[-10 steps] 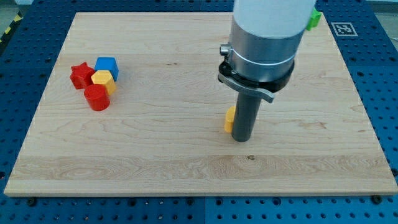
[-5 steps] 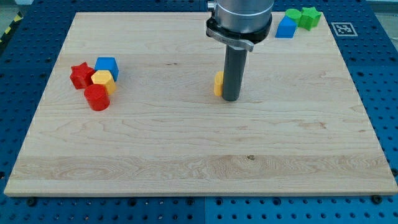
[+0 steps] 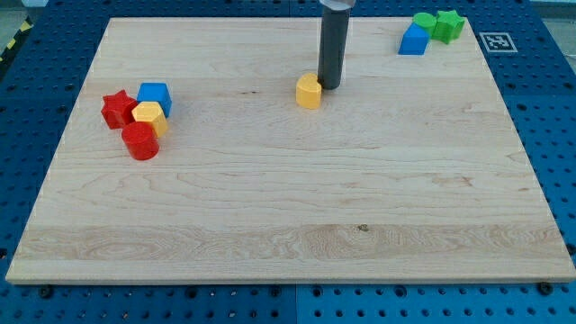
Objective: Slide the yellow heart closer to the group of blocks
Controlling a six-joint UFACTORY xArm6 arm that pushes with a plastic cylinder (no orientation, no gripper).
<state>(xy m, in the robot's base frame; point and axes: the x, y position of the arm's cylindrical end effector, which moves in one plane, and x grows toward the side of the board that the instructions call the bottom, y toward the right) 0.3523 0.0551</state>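
Observation:
The yellow heart (image 3: 309, 92) lies on the wooden board (image 3: 288, 207) near the view's top centre. My tip (image 3: 330, 86) stands just right of it, touching or almost touching its upper right side. A group of blocks sits at the view's left: a red star (image 3: 115, 109), a blue cube (image 3: 155, 95), a yellow hexagon (image 3: 148, 116) and a red cylinder (image 3: 139, 141), packed together. The heart is far to the right of that group.
A blue block (image 3: 414, 40) and two green blocks (image 3: 439, 24) sit at the board's top right corner. A blue perforated table (image 3: 558, 108) surrounds the board, with a fiducial marker (image 3: 496, 41) at top right.
My tip has moved toward the view's top and slightly left, and the yellow heart has slid with it, up and a little left. The arm's body has left the view.

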